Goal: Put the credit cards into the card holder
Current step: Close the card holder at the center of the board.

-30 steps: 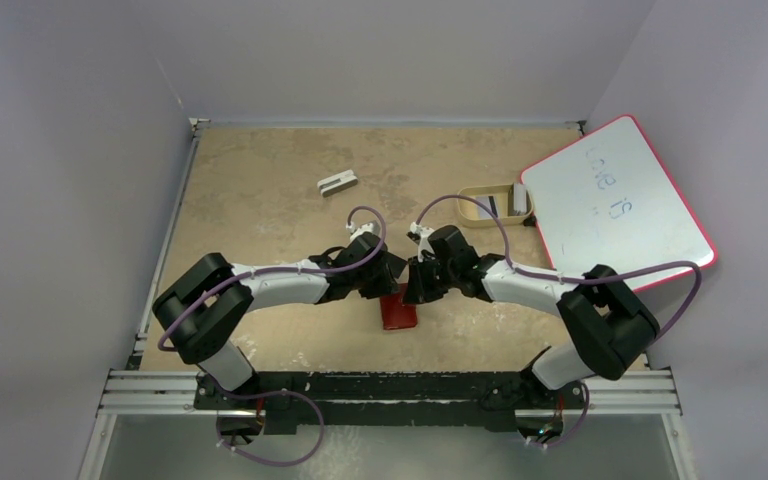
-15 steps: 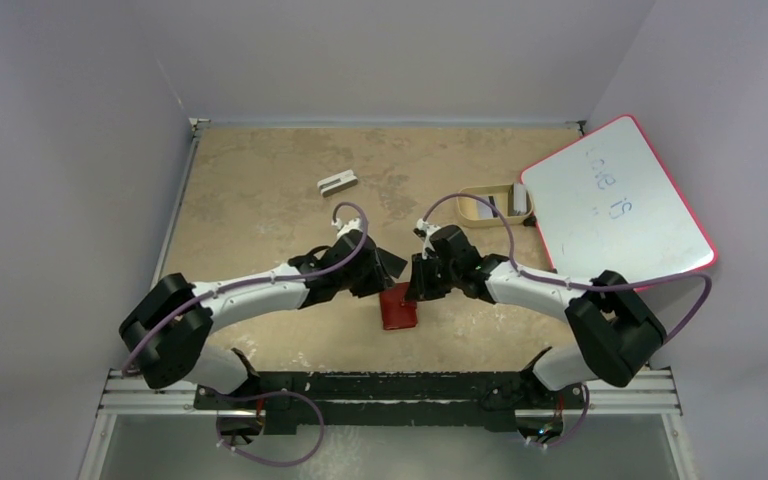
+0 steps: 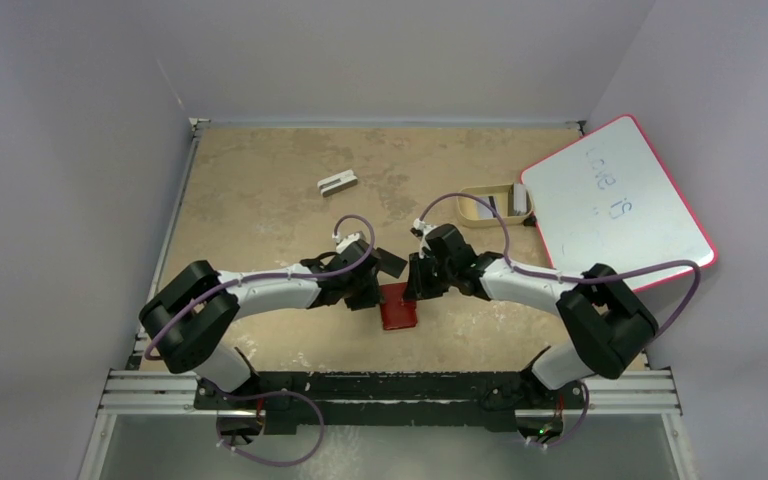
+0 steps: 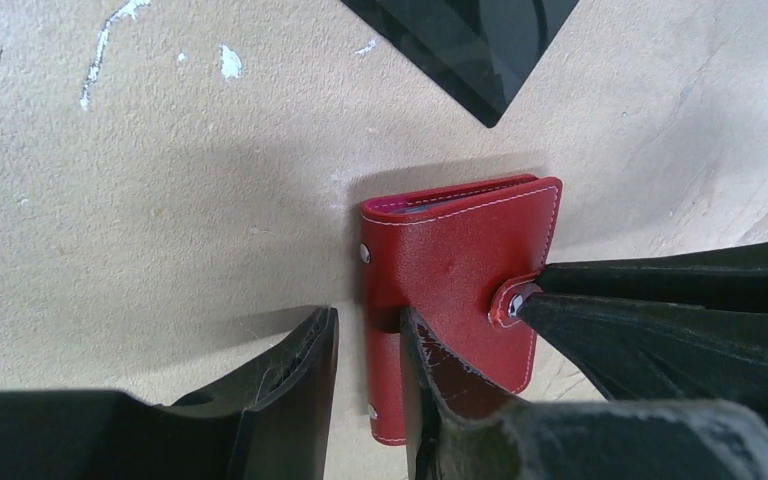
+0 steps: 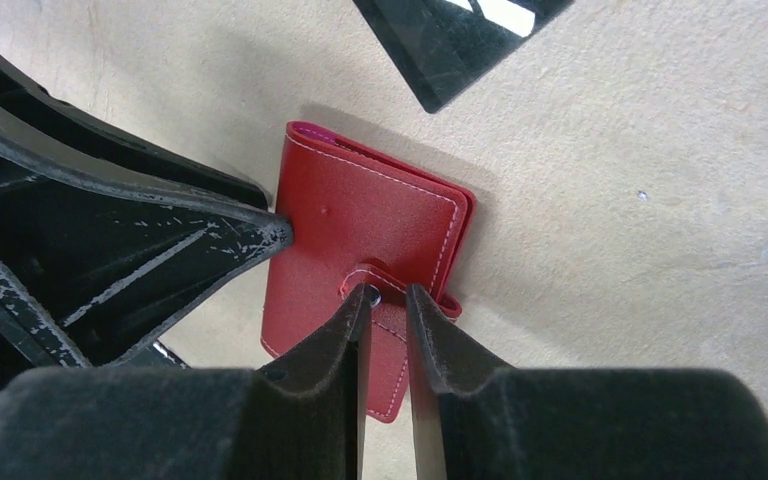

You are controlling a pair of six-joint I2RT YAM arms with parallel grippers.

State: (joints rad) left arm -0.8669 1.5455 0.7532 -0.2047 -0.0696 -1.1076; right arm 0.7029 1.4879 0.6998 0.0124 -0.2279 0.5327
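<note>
red card holder (image 4: pixel 450 260), folded shut, flat, ctr

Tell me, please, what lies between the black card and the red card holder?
Only bare table separates the black card from the card holder; both wrist views show it.

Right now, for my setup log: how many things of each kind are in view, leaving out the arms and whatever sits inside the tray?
Red card holder: 1
Black card: 1
Grey-white block: 1
Tan tray: 1
Whiteboard: 1
Total: 5
</note>
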